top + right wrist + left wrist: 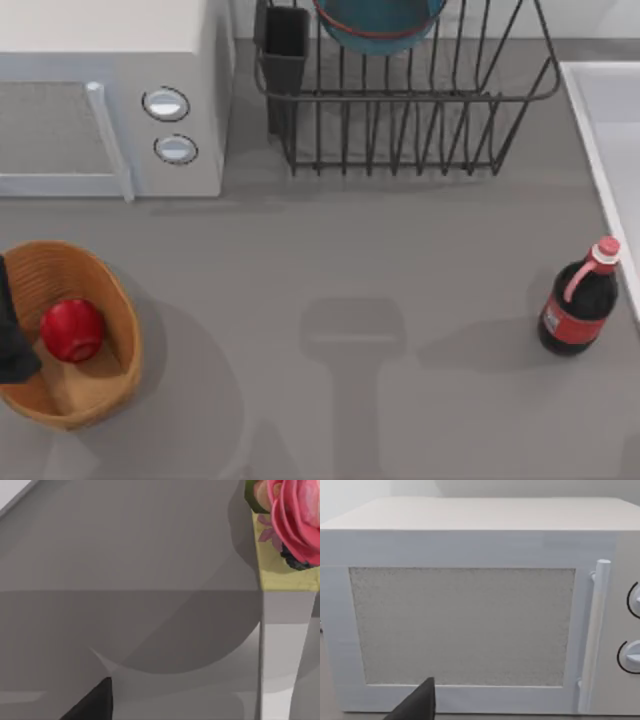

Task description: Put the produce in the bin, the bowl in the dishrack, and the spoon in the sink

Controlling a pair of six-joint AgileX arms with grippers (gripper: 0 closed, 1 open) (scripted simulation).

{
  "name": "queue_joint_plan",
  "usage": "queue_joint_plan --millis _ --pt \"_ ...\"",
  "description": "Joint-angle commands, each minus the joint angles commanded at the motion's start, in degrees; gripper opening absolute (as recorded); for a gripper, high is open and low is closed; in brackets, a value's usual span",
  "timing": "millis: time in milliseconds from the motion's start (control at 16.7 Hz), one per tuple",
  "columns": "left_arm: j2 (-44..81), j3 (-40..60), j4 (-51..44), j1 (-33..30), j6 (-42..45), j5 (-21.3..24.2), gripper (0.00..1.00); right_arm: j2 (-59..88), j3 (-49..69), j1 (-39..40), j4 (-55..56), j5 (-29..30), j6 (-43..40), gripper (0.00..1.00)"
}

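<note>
The produce (72,329) lies inside the bin (112,290) at the surface's (330,250) left edge, so step 1 looks done. The bowl (378,25) sits in the dishrack (420,120), so step 2 looks done too. The sink (612,130) lies at the right edge; I cannot make out a spoon in it, so step 3 is unconfirmed. Part of the left arm (12,335) overlaps the bin; whether either tool is apart or together, I cannot tell.

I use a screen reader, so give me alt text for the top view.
Red produce lies in the woven bin at the table's left; the teal bowl sits in the black dishrack, beside a white microwave.
</note>
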Motion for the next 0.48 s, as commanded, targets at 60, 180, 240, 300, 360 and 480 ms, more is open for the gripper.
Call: queue_joint_plan --millis 60,180,240,300,360,480 --pt "0.0 0.0 0.0 0.0 0.0 0.0 1.00 0.0 0.0 0.0 0.0 0.0 0.0 0.10" --pt "0.0 0.0 0.0 0.0 0.0 0.0 1.00 0.0 0.0 0.0 0.0 0.0 0.0 0.00" --pt "0.0 0.0 0.0 0.0 0.0 0.0 1.00 0.0 0.0 0.0 0.0 0.0 0.0 0.00" --pt "0.0 0.0 0.0 0.0 0.0 0.0 1.00 0.0 0.0 0.0 0.0 0.0 0.0 0.00" --pt "0.0 0.0 0.0 0.0 0.0 0.0 1.00 0.0 0.0 0.0 0.0 0.0 0.0 0.00" --pt "0.0 0.0 0.0 0.0 0.0 0.0 1.00 0.0 0.0 0.0 0.0 0.0 0.0 0.00"
